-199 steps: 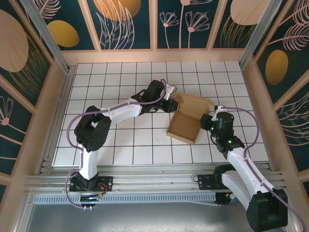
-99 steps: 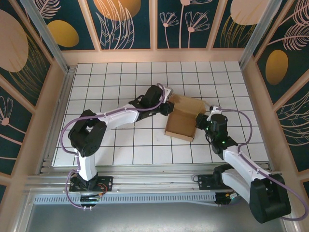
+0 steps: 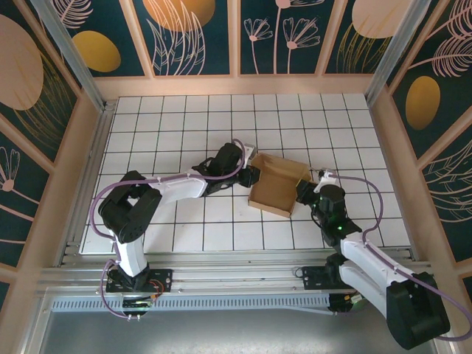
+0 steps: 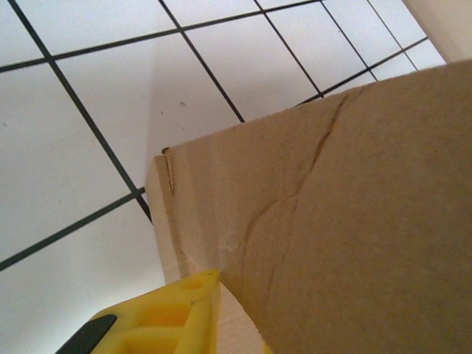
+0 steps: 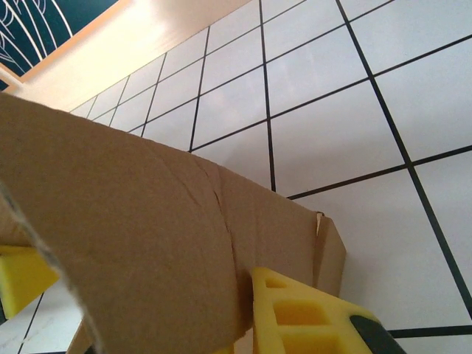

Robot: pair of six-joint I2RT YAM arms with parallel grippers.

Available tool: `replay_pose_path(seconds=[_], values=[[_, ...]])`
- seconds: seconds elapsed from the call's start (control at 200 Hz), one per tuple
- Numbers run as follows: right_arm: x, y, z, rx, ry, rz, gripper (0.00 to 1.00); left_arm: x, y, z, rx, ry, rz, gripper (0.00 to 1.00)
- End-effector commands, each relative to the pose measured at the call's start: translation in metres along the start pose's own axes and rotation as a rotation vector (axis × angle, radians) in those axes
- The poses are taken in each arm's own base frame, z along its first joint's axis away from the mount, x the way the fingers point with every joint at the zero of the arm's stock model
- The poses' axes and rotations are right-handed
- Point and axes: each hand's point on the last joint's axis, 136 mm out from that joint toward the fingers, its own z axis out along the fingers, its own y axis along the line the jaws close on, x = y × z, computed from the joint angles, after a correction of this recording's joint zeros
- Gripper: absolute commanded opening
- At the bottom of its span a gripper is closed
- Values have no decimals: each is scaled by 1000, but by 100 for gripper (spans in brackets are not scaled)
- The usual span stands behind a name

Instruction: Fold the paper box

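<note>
Paper box [image 3: 279,186]: matt brown cardboard, unprinted, pale and fibrous at the cut edges, its walls wrinkled and creased in both wrist views. Table [image 3: 184,118]: smooth white board ruled with thin black lines, low sheen; bare grey metal rails [image 3: 221,279] run along its near edge and pale wood-look trim [image 3: 236,86] along the far edge. Left finger [image 4: 177,321] and right fingers [image 5: 310,317]: yellow moulded plastic, semi-matt, with black inserts; arm shells [image 3: 365,265] are smooth white plastic.
</note>
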Motion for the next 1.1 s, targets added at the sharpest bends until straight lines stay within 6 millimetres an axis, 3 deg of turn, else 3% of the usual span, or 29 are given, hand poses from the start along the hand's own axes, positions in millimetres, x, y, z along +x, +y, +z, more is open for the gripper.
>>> replay_pose_path(seconds=[0.0,0.175,0.285,0.506,0.891,1.096], values=[[24,-8,-2,21,57,35,13,4,-10,-3,44,1,-30,20],[26,-10,-2,32,50,43,13,6,-11,-7,51,1,-30,18],[26,-9,-2,34,52,51,13,0,-19,-12,79,-6,-35,11],[24,-10,-2,40,49,50,13,-9,-33,-15,121,11,-47,11],[40,-12,-1,32,91,23,13,33,5,2,-2,89,-81,11],[52,-14,-1,36,122,35,13,41,15,2,-41,91,-91,11]])
